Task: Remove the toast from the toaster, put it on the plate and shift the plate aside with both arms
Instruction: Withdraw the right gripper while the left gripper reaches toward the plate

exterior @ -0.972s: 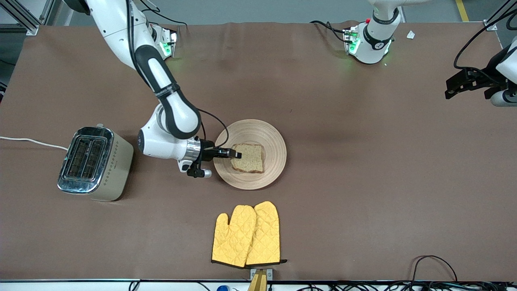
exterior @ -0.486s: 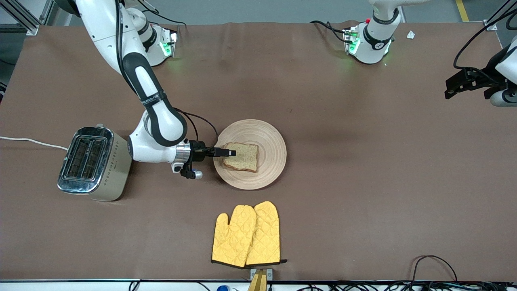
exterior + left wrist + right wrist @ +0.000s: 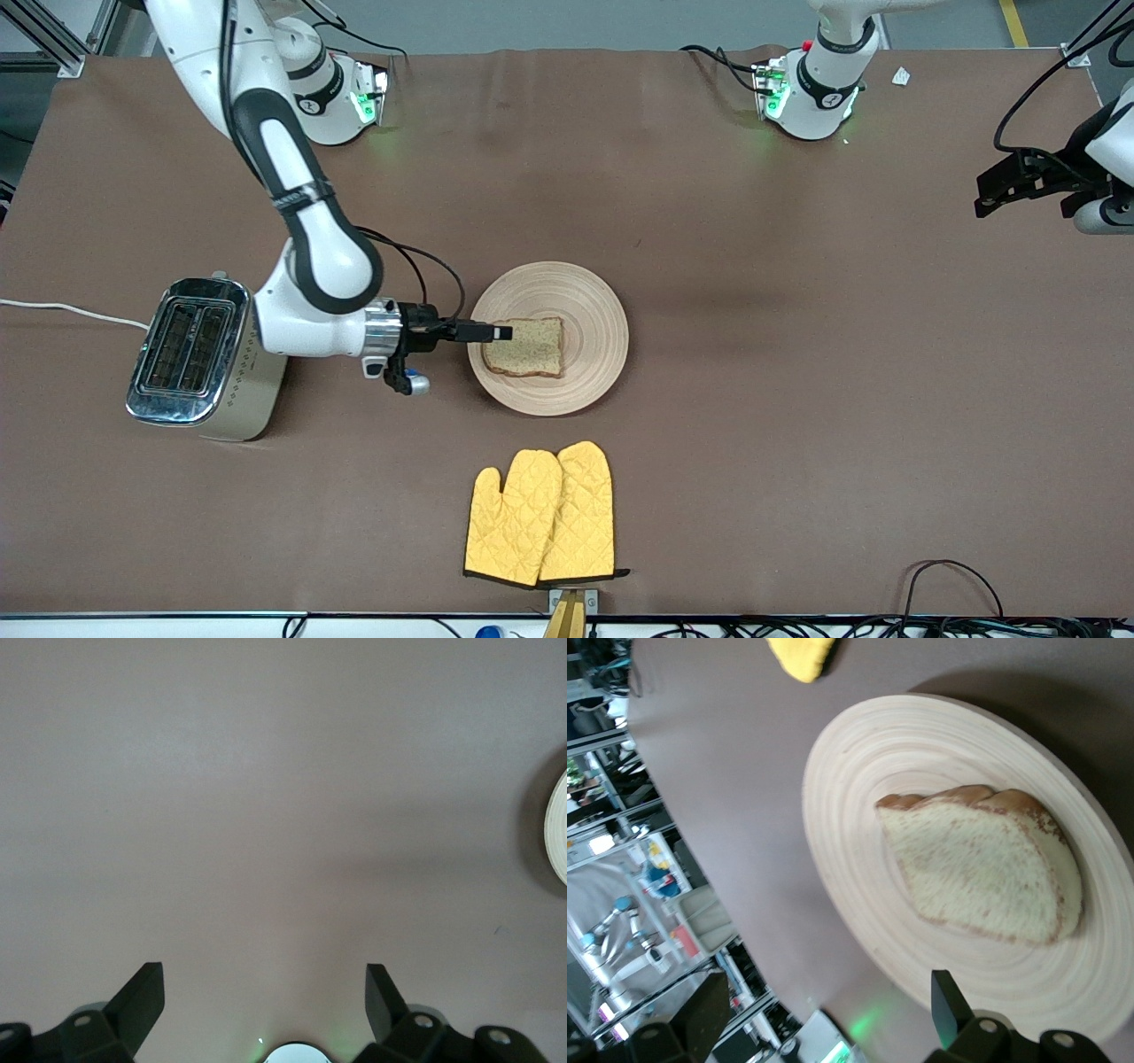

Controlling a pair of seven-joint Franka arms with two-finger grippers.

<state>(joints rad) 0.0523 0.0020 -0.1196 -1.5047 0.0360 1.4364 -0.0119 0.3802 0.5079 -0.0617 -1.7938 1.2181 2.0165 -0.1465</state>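
The toast (image 3: pixel 524 346) lies flat on the plate (image 3: pixel 602 301). My right gripper (image 3: pixel 501 333), released, hovers at the plate's toaster-side rim; my left gripper (image 3: pixel 264 1001), spread, waits. Next, I judge, the right one must move away toward the toaster.

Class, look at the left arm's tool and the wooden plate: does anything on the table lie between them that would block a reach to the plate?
Nothing visible does. The left tool waits open over the left arm's end of the table; only bare brown table lies between it and the plate, which holds the toast.
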